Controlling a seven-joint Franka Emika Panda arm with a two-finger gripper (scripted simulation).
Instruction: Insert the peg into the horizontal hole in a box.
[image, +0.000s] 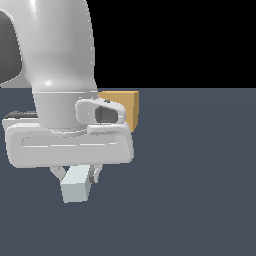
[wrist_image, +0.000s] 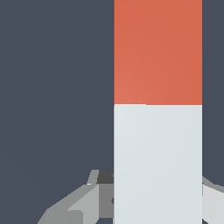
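The big white robot arm (image: 60, 65) filled most of the exterior view's left side, and it bent low over the dark grey floor (image: 200, 175); at its bottom end the gripper (image: 77, 176) pointed down, and its two short fingers (image: 58, 173) stuck out under the wide white hand part; between those fingers sat the white end of the peg (image: 76, 189), which looked like a small pale block facing the camera; the fingers were closed on the peg, one on each side of it; in the wrist view the peg (wrist_image: 157, 113) was a long wide bar, white in the half near the gripper and orange-red in the half further away, and the two colours met in a straight line across it; grey finger parts (wrist_image: 83, 203) showed on both sides of the white half, tight against it; the box (image: 125, 107) was tan and stood on the floor behind the arm, so only its corner and part of one side could be seen; the peg was near the box but not touching it; the hole could not be seen in either view.
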